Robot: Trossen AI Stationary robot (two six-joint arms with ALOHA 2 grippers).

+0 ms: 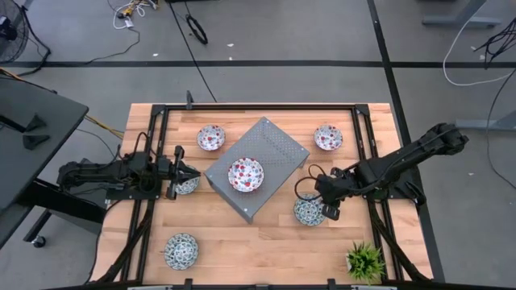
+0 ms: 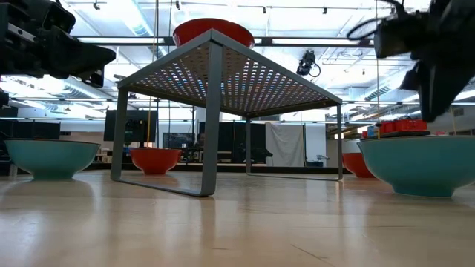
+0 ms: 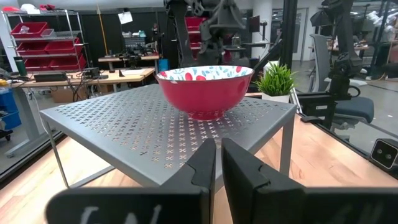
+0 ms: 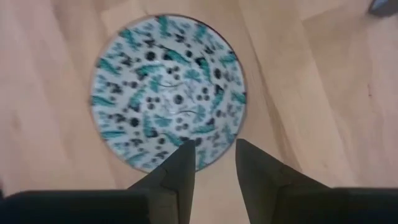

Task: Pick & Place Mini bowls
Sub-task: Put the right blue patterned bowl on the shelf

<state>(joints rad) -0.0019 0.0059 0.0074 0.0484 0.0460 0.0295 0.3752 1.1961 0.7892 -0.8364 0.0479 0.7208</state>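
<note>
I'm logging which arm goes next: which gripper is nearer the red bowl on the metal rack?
Left. The left gripper sits beside the rack, facing the red bowl; the right gripper hovers over a teal bowl.

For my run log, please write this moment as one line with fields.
left gripper: shut, empty, beside grey rack | right gripper: open above teal bowl | red bowl: on rack

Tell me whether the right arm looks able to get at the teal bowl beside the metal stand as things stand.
Probably yes. The right gripper hangs right over the teal bowl, fingers parted above its rim in the right wrist view. Nothing lies between them; the metal stand sits beside the bowl, not over it.
</note>
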